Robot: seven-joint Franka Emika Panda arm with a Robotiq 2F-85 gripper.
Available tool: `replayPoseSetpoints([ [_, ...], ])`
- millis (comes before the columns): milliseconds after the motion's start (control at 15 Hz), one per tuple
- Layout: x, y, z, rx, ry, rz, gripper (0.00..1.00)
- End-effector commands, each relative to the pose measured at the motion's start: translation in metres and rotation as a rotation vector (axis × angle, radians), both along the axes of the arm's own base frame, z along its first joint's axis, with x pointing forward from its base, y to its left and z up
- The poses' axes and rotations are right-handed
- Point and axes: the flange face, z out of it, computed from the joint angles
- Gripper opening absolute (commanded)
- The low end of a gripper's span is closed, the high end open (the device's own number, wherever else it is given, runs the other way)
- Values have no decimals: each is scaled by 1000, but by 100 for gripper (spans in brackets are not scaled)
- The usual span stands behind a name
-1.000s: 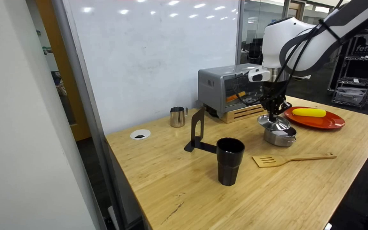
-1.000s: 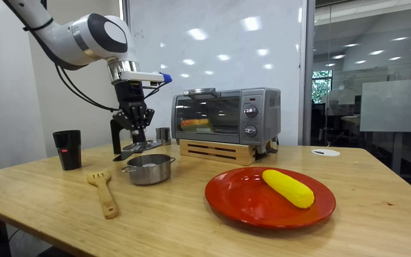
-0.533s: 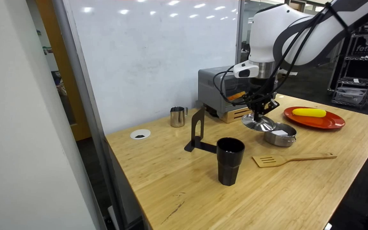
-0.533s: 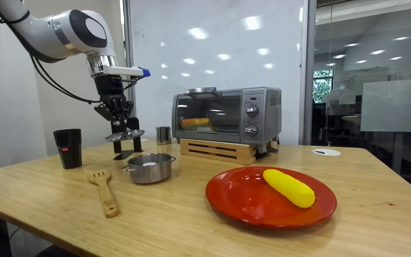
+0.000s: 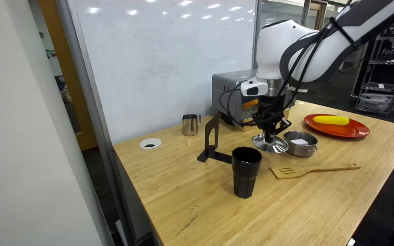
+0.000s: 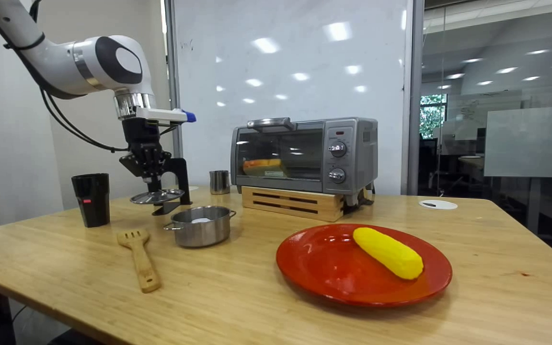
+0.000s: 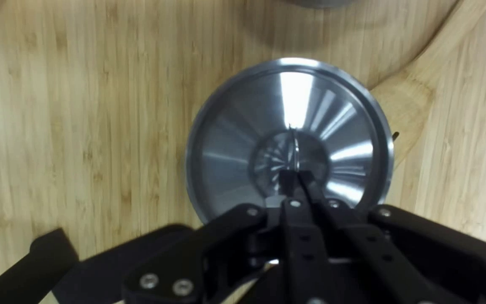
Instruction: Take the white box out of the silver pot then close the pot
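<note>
black cup upright | wooden spatula flat | red plate bearing 1 yellow object

Straight drop into pot open. Lid hangs just beside it; black cup and stand crowd that side. Spatula lies flat, passable above.

Wooden table bearing silver pot, spatula, red plate, probable bookend

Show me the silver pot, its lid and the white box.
Silver pot (image 6: pixel 203 234), in an exterior view: outer side wall.
Lid (image 7: pixel 264 116), in the wrist view: shiny upper surface.
White box (image 5: pixel 299 141), in an exterior view: upper face.
</note>
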Motion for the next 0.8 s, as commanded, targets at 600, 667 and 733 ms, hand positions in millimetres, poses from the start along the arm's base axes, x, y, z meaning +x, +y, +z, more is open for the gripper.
replayPoseSetpoints([
  [600,26,-40,-35,-3,44,-56,57],
  [667,24,-42,-25,2,30,-67,63],
  [733,23,-45,-16,6,17,-82,71],
])
